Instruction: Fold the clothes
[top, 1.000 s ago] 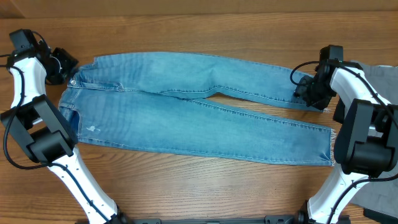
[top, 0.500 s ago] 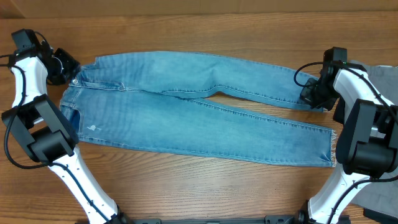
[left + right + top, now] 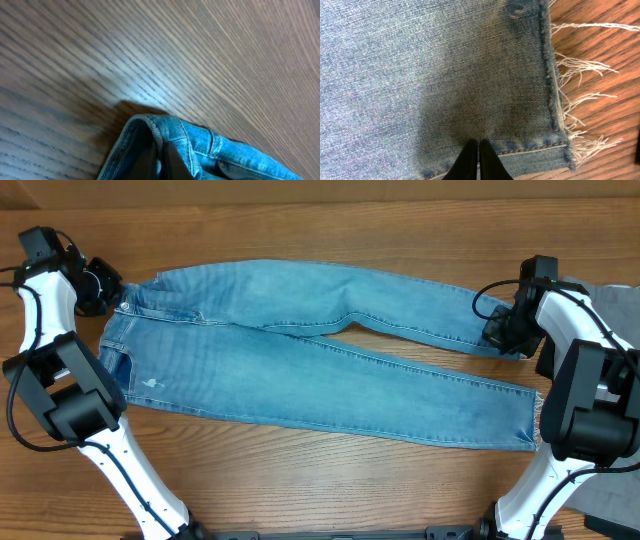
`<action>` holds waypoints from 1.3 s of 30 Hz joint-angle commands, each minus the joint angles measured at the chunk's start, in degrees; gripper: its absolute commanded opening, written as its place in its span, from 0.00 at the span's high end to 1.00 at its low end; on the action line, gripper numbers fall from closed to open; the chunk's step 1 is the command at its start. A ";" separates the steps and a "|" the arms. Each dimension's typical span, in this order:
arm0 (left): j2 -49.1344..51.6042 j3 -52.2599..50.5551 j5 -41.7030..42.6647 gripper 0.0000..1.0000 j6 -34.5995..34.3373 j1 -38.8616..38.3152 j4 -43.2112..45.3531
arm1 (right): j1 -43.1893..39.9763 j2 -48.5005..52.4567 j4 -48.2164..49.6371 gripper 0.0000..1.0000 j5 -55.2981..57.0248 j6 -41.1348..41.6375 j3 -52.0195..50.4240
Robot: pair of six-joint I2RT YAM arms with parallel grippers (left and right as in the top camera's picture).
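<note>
The jeans (image 3: 320,355) lie flat mid-bench (image 3: 300,500). Their long axis runs side to side, with the waist toward the left arm, the frayed hems toward the right arm, and the far leg bowed away from the near one. The left gripper (image 3: 161,150) is clenched on the far corner of the jeans' waistband, and the right gripper (image 3: 478,146) is clenched on the denim at the far leg's hem. A grey cloth (image 3: 612,298) lies just beyond the jeans' hem end, partly hidden by the right arm.
</note>
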 commanded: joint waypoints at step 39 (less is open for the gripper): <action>0.22 8.96 22.80 0.35 -5.66 15.17 13.51 | 0.17 2.62 2.54 0.96 2.75 -0.02 -3.56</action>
